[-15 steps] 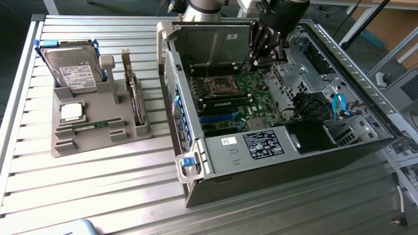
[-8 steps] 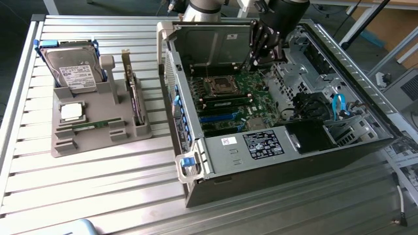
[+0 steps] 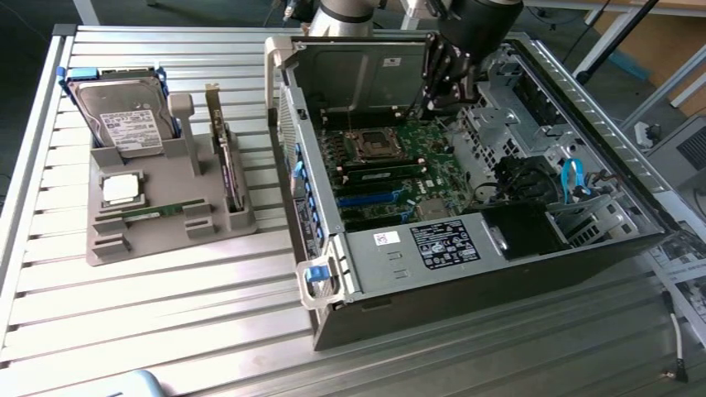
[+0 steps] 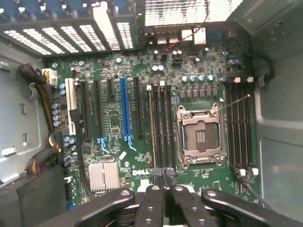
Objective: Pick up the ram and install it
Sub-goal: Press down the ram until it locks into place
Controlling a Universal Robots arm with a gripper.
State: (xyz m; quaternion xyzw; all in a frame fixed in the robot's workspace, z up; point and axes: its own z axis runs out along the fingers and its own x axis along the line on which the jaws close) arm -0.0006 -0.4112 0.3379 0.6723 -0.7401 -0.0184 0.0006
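The gripper [image 4: 163, 177] is closed, fingers together with nothing visible between them. It hangs inside the open black and silver computer case [image 3: 441, 306], with its tips just above the near end of the long black memory slots [image 4: 161, 127] on the green motherboard [image 4: 118, 118].

The ram [image 3: 155, 212], a thin green circuit-board stick, appears to lie low in the grey plastic holder [image 3: 165, 240] on the slatted metal table [image 3: 132, 331], well apart from the gripper. One slot shows a pale line along its length, and I cannot tell whether a stick sits there.

In my judgement, the step calls for a square grip on the stick's long edges. The stick must then be aligned with a slot, with even downward pressure at both ends.

**Surroundings:**
- A silver hard drive [image 3: 127, 120] stands at the holder's rear.
- A dark upright expansion card [image 3: 226, 165] borders the ram's place.
- A square silver processor chip [image 3: 119, 188] lies beside it.
- The empty metal processor socket [image 4: 201, 137] adjoins the slots.

The card and the case wall may obstruct travel.
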